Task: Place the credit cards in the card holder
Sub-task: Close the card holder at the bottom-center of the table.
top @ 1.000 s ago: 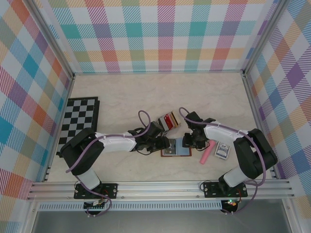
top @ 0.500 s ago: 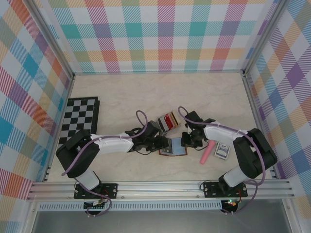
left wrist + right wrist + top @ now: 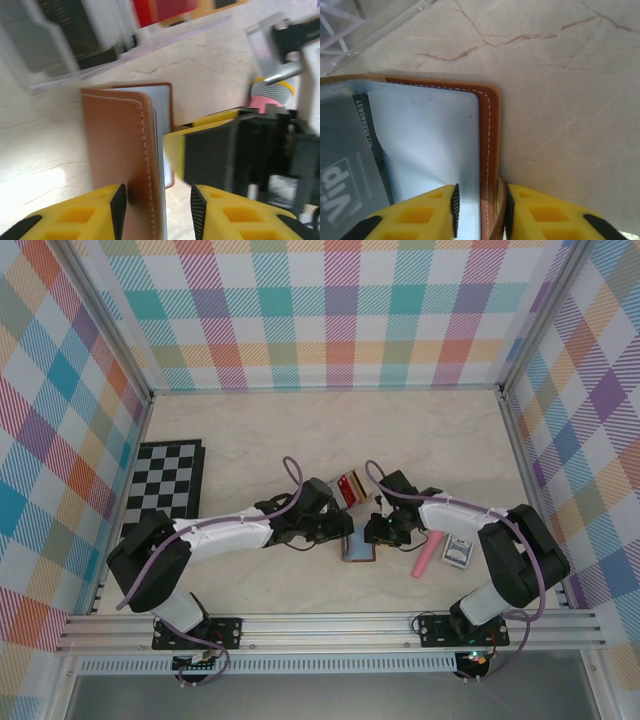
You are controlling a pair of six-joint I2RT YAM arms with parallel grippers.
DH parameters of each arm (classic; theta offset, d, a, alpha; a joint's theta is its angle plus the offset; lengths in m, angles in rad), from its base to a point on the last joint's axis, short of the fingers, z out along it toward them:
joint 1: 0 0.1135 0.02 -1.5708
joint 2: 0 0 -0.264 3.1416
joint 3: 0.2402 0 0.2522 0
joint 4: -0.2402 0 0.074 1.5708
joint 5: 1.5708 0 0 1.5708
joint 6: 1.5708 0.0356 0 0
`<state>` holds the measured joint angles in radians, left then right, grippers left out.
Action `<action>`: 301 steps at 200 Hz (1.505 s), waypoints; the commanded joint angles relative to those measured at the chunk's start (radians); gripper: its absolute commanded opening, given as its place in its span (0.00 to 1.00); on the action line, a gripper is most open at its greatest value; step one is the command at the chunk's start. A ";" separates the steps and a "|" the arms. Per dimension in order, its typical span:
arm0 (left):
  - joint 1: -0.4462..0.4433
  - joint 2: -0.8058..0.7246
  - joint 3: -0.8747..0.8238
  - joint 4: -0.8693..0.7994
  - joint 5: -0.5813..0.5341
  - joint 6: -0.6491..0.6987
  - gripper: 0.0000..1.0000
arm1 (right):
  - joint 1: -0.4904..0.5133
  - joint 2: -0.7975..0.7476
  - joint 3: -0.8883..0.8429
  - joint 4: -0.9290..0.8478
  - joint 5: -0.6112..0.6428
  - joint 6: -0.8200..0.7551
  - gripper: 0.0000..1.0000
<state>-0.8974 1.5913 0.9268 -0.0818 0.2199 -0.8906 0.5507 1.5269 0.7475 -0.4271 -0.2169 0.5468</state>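
- Marbled bench [image 3: 260,430] enclosed by plaid walls [image 3: 330,310]; a chessboard [image 3: 165,485] lies at its left edge.
- Card holder [image 3: 358,549]: at mid-bench between the two arms, partly folded, with one brown cover raised and pale blue lining inside.
- Left end effector [image 3: 157,210]: released. Its jaws stand apart around the raised cover, the leather lying against one finger and bare bench showing beside the other.
- Right end effector [image 3: 480,212]: partly open around the card holder's stitched edge, with leather and blue lining loosely between its yellow fingers.
- Credit cards [image 3: 350,483]: red and yellow-orange ones stand in a clear rack [image 3: 75,75] just behind the holder. A grey card [image 3: 345,150] printed "Vip" sits in a holder slot.
- Pink microphone [image 3: 427,553] and small box [image 3: 458,551]: on the bench to the right of the holder.
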 commanded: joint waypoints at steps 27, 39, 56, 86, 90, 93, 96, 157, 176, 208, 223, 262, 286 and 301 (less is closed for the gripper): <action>-0.032 0.119 0.106 -0.065 0.035 0.052 0.41 | -0.004 -0.125 -0.012 -0.088 0.133 0.056 0.41; -0.034 0.135 0.101 -0.050 0.043 0.043 0.41 | -0.013 -0.164 -0.022 -0.098 0.146 0.060 0.41; -0.037 0.144 0.095 -0.036 0.044 0.038 0.41 | -0.026 -0.199 -0.034 -0.106 0.131 0.050 0.38; -0.040 0.156 0.097 -0.024 0.053 0.036 0.42 | -0.031 -0.180 -0.024 -0.141 0.130 0.037 0.30; -0.040 0.159 0.098 -0.022 0.055 0.037 0.42 | -0.031 -0.176 -0.023 -0.142 0.128 0.038 0.29; -0.040 0.160 0.098 -0.021 0.055 0.036 0.42 | -0.031 -0.174 -0.024 -0.142 0.126 0.036 0.29; -0.040 0.163 0.099 -0.022 0.057 0.036 0.42 | -0.031 -0.173 -0.025 -0.142 0.123 0.037 0.28; -0.044 0.174 0.105 -0.023 0.053 0.031 0.42 | -0.031 -0.203 -0.019 -0.166 0.123 0.043 0.25; -0.046 0.174 0.103 -0.024 0.053 0.030 0.42 | -0.031 -0.223 -0.020 -0.179 0.124 0.039 0.23; -0.046 0.177 0.106 -0.026 0.052 0.033 0.42 | -0.030 -0.232 -0.023 -0.183 0.113 0.033 0.19; -0.046 0.179 0.109 -0.028 0.053 0.033 0.42 | -0.031 -0.232 -0.024 -0.184 0.111 0.033 0.16; -0.046 0.182 0.113 -0.034 0.052 0.036 0.42 | -0.031 -0.242 -0.026 -0.194 0.117 0.034 0.07; -0.050 0.178 0.123 -0.052 0.041 0.047 0.43 | -0.031 -0.249 -0.027 -0.183 0.107 0.037 0.03; -0.060 0.172 0.152 -0.113 0.006 0.082 0.44 | -0.035 -0.249 -0.028 -0.171 0.093 0.040 0.02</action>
<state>-0.9295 1.7554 1.0317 -0.0917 0.2600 -0.8574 0.5209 1.2980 0.7319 -0.5957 -0.0978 0.5865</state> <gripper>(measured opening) 0.438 0.048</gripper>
